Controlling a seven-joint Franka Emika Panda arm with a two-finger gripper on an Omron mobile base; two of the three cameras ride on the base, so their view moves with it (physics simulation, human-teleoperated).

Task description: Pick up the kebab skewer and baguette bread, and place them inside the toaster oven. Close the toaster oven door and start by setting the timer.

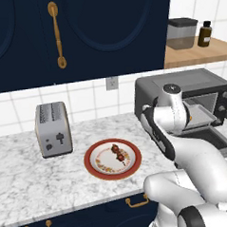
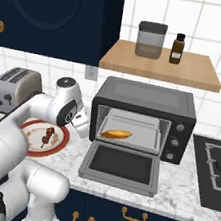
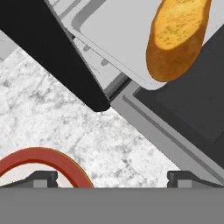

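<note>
I am watching the arm folding up from the base and bending at a raised elbow, its forearm angling down toward the gap between the plate (image 2: 59,142) and the toaster oven (image 2: 147,100). The gripper (image 3: 112,177) is hanging low over the marble table (image 1: 24,173), just in front of the oven's left corner; in the right base view I am seeing the white hand (image 2: 81,123) pointing down beside the oven's left wall. The jaws are standing wide apart and gripping nothing, with bare marble and a bit of the plate's red rim between the two dark fingertips (image 3: 41,178) in the hand view.

The baguette bread (image 2: 116,134) is lying on the pale tray (image 2: 144,135) inside the oven cavity, its rounded end reaching the tray's front edge in the hand view. The toaster oven door (image 2: 121,167) is lying dropped open, flat in front of the oven. The kebab skewer (image 1: 119,153) is resting on the red-rimmed plate, well left of the oven. A silver toaster (image 1: 53,129) is standing further left on the table. On the wooden shelf (image 2: 160,65) above the oven, a grey canister (image 2: 150,39) and a dark bottle (image 2: 177,49) are sitting side by side.
</note>
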